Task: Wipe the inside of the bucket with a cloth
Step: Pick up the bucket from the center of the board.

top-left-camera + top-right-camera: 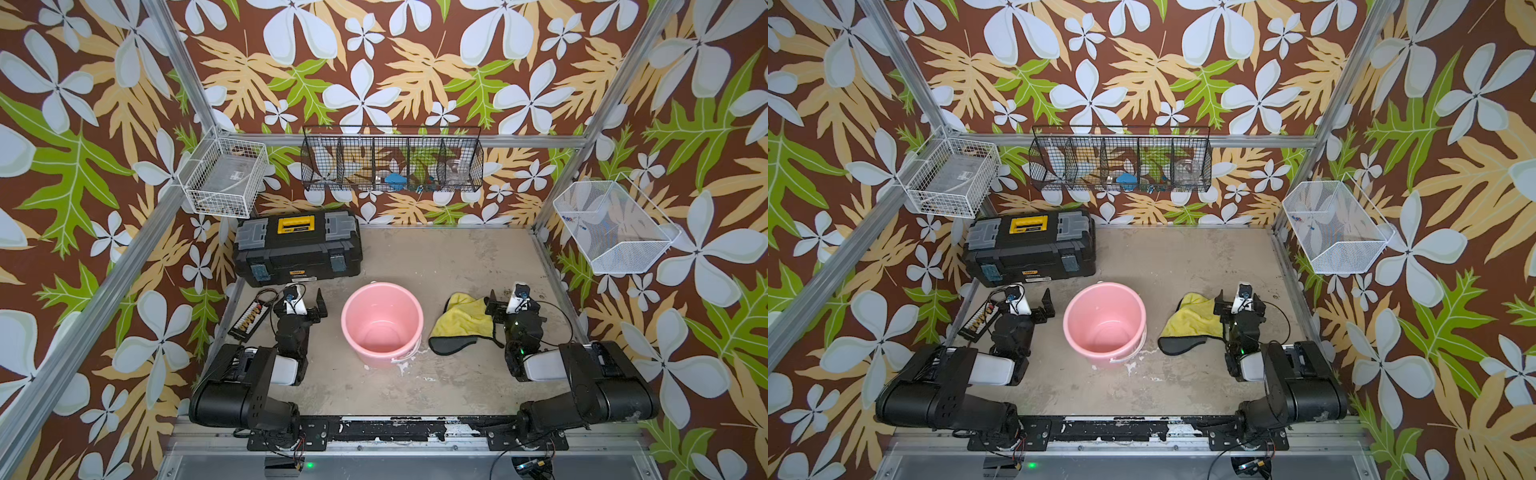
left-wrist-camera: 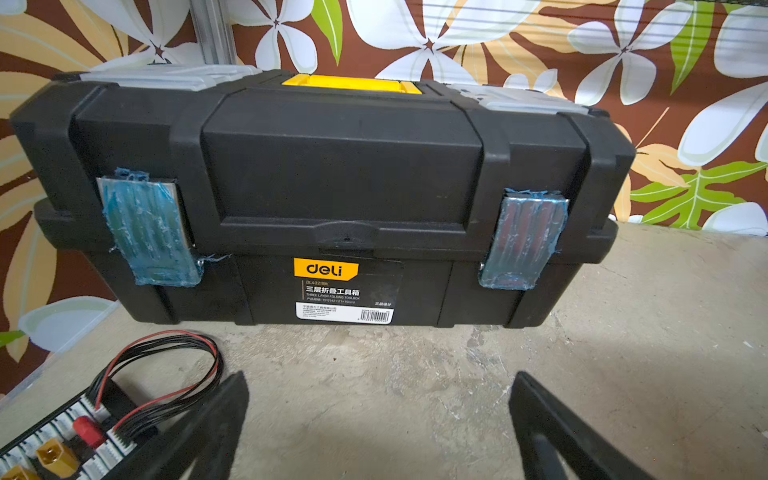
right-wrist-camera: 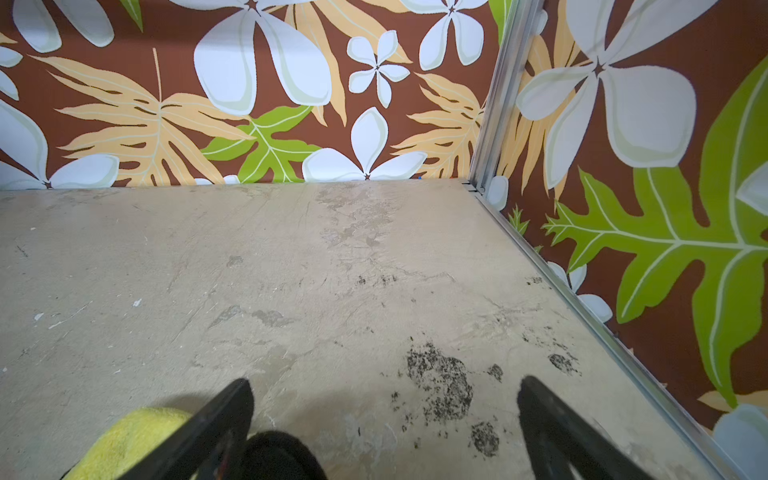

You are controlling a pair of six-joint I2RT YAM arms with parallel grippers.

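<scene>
This looks like a robotics lab test cell, not a home — aluminium frame posts (image 1: 185,75) carry printed floral backdrop panels (image 1: 374,62). Two robot arms (image 1: 232,399) are bolted to a rail (image 1: 415,445) at the scuffed tabletop's (image 1: 436,266) edge — wire baskets (image 1: 392,160) hang above a black toolbox (image 1: 297,249).

Upright pink bucket (image 1: 381,325) beside crumpled yellow cloth (image 1: 462,321)
</scene>
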